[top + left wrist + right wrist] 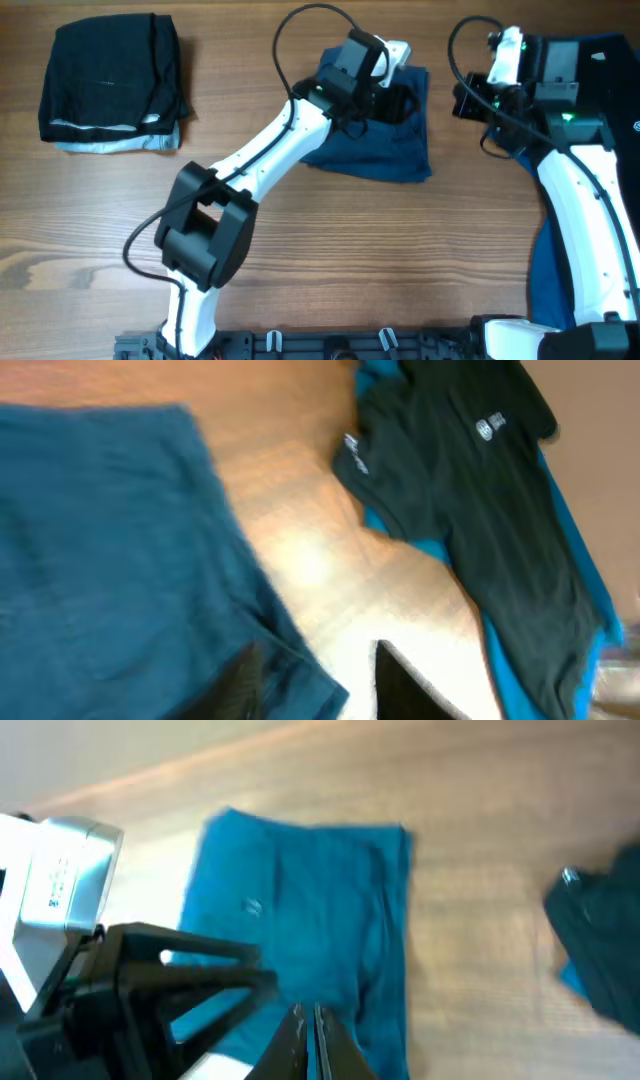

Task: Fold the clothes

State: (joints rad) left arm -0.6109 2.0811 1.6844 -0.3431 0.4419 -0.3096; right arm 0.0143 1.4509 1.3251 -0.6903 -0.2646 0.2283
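Observation:
Dark navy-blue shorts (pixel 385 145) lie folded into a rough rectangle in the middle of the table. My left gripper (pixel 398 100) hangs over their far part. In the left wrist view its fingers (pixel 410 690) stand apart, open (pixel 315 660), with the shorts' corner (pixel 110 550) under the left finger. My right gripper (pixel 465 100) hovers just right of the shorts. In the right wrist view it is shut (pixel 308 1040), with the shorts (pixel 300 910) below and nothing held.
A folded stack of dark and pale clothes (pixel 110 85) sits at the far left. At the right edge lie a black shirt with a logo (pixel 470 490) on a bright blue garment (pixel 585 590) and more blue cloth (pixel 545 270). The table is bare wood (pixel 350 260).

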